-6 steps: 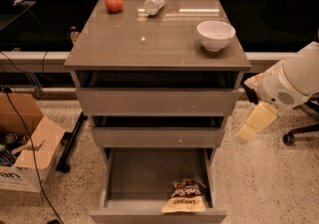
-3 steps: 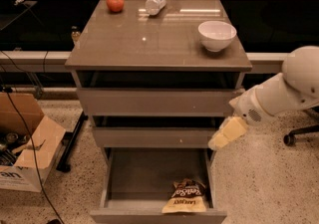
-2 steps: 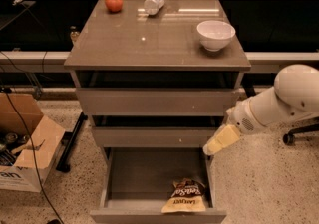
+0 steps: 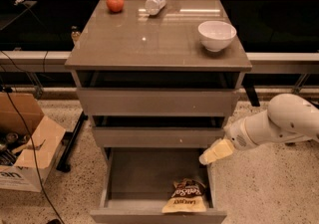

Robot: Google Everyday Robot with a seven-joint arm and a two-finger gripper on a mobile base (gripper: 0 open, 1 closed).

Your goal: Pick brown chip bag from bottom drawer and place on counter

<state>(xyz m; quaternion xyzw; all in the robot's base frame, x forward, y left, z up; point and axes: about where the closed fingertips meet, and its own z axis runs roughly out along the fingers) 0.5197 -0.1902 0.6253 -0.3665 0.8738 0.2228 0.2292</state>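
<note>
From where I stand, the white arm (image 4: 279,121) reaches in from the right, angled down and leftward, and its pale yellow gripper (image 4: 215,152) hangs at the right edge of the open bottom drawer (image 4: 144,174), just below the middle drawer's front. Whether the gripper is open or closed I cannot tell, but it holds nothing. The brown chip bag (image 4: 185,196) lies inside the bottom drawer at the front right, against the front wall, below and left of the gripper and apart from it. Up on the counter (image 4: 149,39) sit a white bowl (image 4: 217,35) at the right, a red apple (image 4: 115,2) and a plastic bottle (image 4: 155,4) lying on its side at the back. An open cardboard box (image 4: 27,148) rests on the speckled floor (image 4: 264,188) to the left. Compared with a moment ago, the gripper has dropped lower and further left, while the bag, bowl, apple and bottle have not moved.
</note>
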